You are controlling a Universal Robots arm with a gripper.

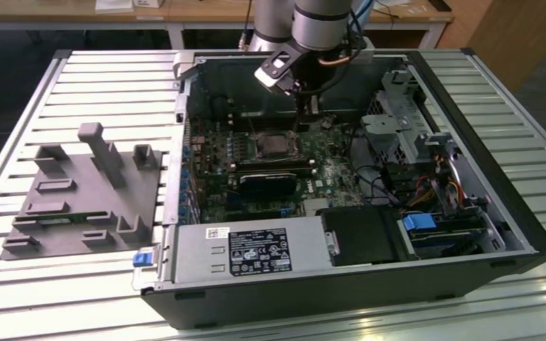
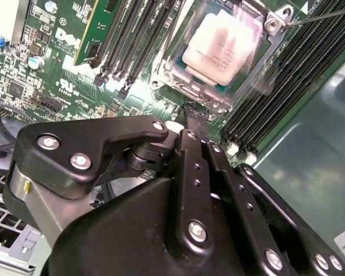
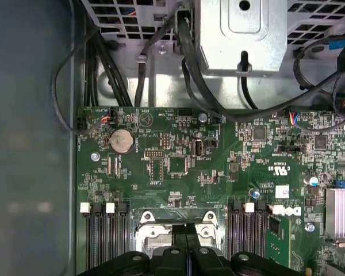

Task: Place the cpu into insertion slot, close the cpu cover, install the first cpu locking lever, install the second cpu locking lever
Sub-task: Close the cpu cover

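Exterior view: open computer case [image 1: 349, 288] on a slatted table [image 1: 111, 78]; grey fixture [image 1: 83, 192] at 9 o'clock of the case, close beside it; gripper [image 1: 301, 117] reaching down into the case from 12 o'clock, tips just beside the insertion slot [image 1: 275, 144] at about its 1 o'clock; black cooler block [image 1: 268, 183] at 6 o'clock of the slot.

Second wrist view: cpu [image 2: 218, 49] lying flat inside the slot, pale metal face up; cpu cover [image 2: 178, 69] apparently lowered around it, chip face showing through the window; fingers [image 2: 204, 167] pressed together with nothing seen between them, tips close to the near edge of the socket frame, contact not clear; thin wire locking lever [image 2: 319, 17] running off from one corner of the frame; cannot tell whether latched.

First wrist view: green board [image 3: 218, 172] with the socket brackets showing just beyond the closed fingertips.

Handling, as a judgement: chip light, stiff and flat, smooth-faced and so likely slippery; underside contacts probably fragile; best held by two opposite edges, never pressed on the face; edges now fenced in by the cover, so little grip left. Cover thin sheet metal, likely springy; best pushed at its free edge. Lever thin and springy, likely to slip off smooth fingers; best taken near its bent end.
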